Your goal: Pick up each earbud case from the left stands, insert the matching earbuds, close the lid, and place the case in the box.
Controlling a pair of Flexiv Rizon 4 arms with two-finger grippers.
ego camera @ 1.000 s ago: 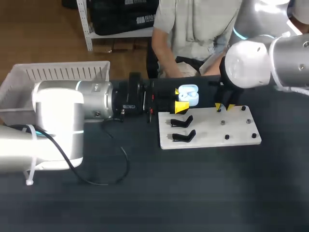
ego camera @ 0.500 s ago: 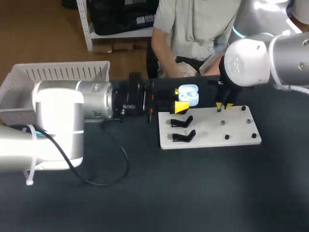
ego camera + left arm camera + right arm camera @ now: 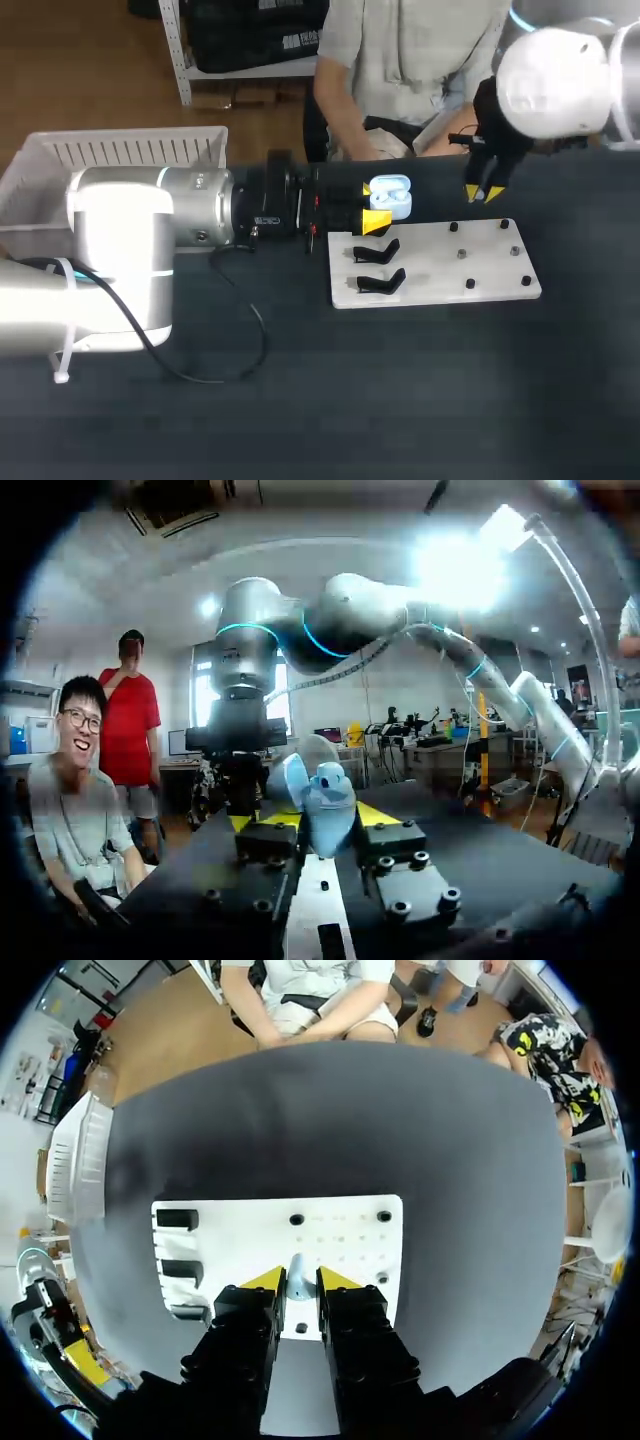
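Pale blue plastic fills my left gripper [image 3: 312,820]: the earbud case [image 3: 390,196], its lid swung open, is clamped from both sides between the two yellow-tipped fingers. I hold it off the dark table [image 3: 400,390], just past the far left corner of the white board [image 3: 440,272]. My left arm lies level across the table, coming in from the left. On the board's left part, two black stands [image 3: 378,250] show from above, one nearer to me than the other, and small dark pegs [image 3: 470,284] dot its right part. My right gripper [image 3: 485,193] hangs over the far edge of the board's right part with its fingers pointing down, well apart from the case. Its yellow tips are drawn close together, and in the wrist view a small pale earbud [image 3: 294,1272] sits pinched between them, with the board lying directly beneath. The white slatted box [image 3: 120,150] stands at the table's far left, behind my left arm. A black cable [image 3: 245,335] loops across the table near that arm.
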